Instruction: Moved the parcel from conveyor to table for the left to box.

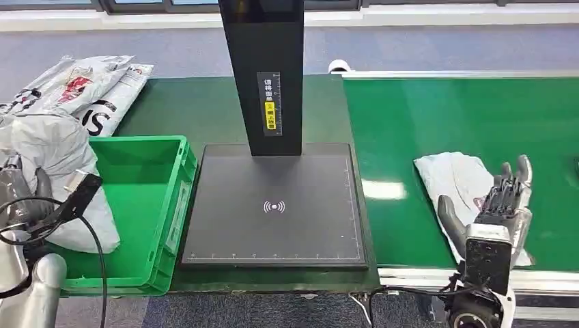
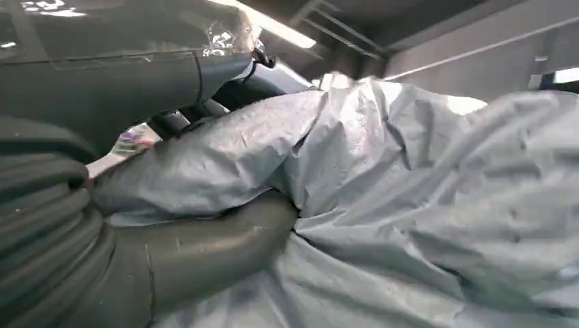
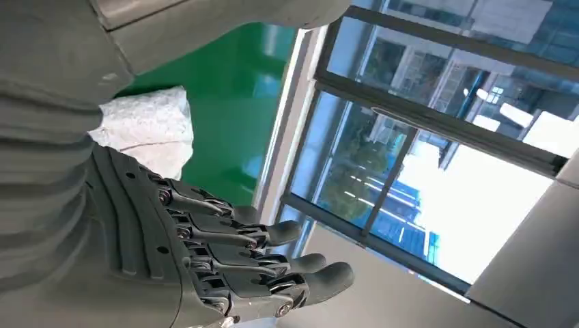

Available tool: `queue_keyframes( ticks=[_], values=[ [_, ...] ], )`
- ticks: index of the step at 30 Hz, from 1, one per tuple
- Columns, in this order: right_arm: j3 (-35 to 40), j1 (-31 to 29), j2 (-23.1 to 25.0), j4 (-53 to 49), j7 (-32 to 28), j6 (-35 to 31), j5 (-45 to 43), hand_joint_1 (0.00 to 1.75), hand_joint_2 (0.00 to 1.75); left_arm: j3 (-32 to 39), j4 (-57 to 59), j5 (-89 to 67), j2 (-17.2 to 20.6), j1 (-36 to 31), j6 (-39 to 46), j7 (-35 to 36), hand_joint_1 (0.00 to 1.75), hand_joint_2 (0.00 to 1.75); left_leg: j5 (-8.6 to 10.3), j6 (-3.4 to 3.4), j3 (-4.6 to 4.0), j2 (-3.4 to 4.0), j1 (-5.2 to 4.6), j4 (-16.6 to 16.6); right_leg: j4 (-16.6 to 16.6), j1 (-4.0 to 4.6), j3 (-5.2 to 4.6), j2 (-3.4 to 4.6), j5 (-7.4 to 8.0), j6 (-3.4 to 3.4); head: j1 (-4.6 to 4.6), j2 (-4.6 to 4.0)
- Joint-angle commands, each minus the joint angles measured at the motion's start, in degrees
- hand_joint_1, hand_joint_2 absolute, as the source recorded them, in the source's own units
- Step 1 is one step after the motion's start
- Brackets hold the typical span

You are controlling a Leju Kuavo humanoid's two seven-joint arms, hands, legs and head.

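Head view has my left hand (image 1: pixel 27 198) low at the near left, gripping a grey parcel (image 1: pixel 58 154) that bulges over the near left part of the green crate (image 1: pixel 153 205). Left wrist view backs this up: my thumb (image 2: pixel 225 239) presses under the crinkled grey parcel (image 2: pixel 410 205), and a darker finger (image 2: pixel 225 68) lies over its top, so the bag is clamped between them (the film is creased all around the grip).

Beyond that hand, past the crate, more printed mailer bags (image 1: pixel 95 85) lie heaped on the dark green tabletop (image 1: pixel 184 109).

To the right of the crate sits a black scanner pad (image 1: pixel 276 205) with a black post (image 1: pixel 263 75) rising from its far edge.

My right hand (image 1: pixel 502 201) stands upright over the bright green conveyor (image 1: pixel 464 116), fingers spread and holding nothing. Another grey parcel (image 1: pixel 454 181) lies flat on the belt just behind and beside that hand; whether the fingers touch it I cannot tell. Right wrist view shows the same spread fingers (image 3: pixel 273 256) with the pale parcel (image 3: pixel 147 126) on the green belt (image 3: pixel 232 102) close behind the palm.
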Motion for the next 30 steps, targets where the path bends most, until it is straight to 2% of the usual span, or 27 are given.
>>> queue_keyframes(
  ticks=[1,25,26,27,28,30],
  values=[
    [-2.2,-1.3,0.8,0.5,0.3,0.2,-0.2,0.0,1.75,4.7,0.5,-0.6,-2.8,-0.6,-0.8,0.4,1.75,1.75,0.04,0.05,0.07,-0.12,0.01,0.0,-0.1,0.02,0.12,-0.19,0.02,0.02,0.0,-0.02],
    [-2.3,-1.7,0.8,0.4,0.3,0.3,-0.1,0.0,1.75,4.0,0.9,-0.9,-3.2,-1.6,-0.8,0.8,1.75,1.75,0.1,-0.01,0.07,-0.34,0.05,0.0,-0.1,0.01,0.21,-0.4,0.02,0.02,0.0,0.0],
    [-2.5,-1.8,0.9,0.6,0.3,0.3,-0.2,0.0,1.75,3.4,1.8,0.7,-3.2,-2.5,-3.3,0.5,1.75,1.75,0.09,-0.02,0.04,-0.33,0.05,0.0,-0.1,0.0,0.17,-0.38,0.01,0.02,0.0,0.0],
    [-2.5,-2.0,1.0,0.7,0.2,0.6,-0.2,0.0,1.75,1.8,3.0,-0.7,-2.2,-2.9,-4.7,0.5,0.72,1.75,0.08,-0.03,0.02,-0.31,0.03,0.0,0.0,-0.02,0.12,-0.34,0.01,0.02,0.0,0.0],
    [-2.6,-2.2,1.1,0.9,0.2,0.7,-0.2,0.0,1.75,1.3,3.7,-0.7,-2.2,-3.3,-4.8,0.7,0.0,1.75,0.1,-0.01,0.06,-0.4,0.06,0.0,-0.1,0.02,0.22,-0.46,0.01,0.02,0.0,0.0],
    [-2.8,-2.7,1.4,1.2,0.2,1.1,-0.1,0.0,1.75,-0.6,5.4,-1.0,-1.5,-4.0,-5.0,0.9,0.0,1.75,0.13,0.0,0.09,-0.45,0.06,0.0,-0.1,0.02,0.26,-0.52,0.02,0.02,0.0,0.0]
  ],
)
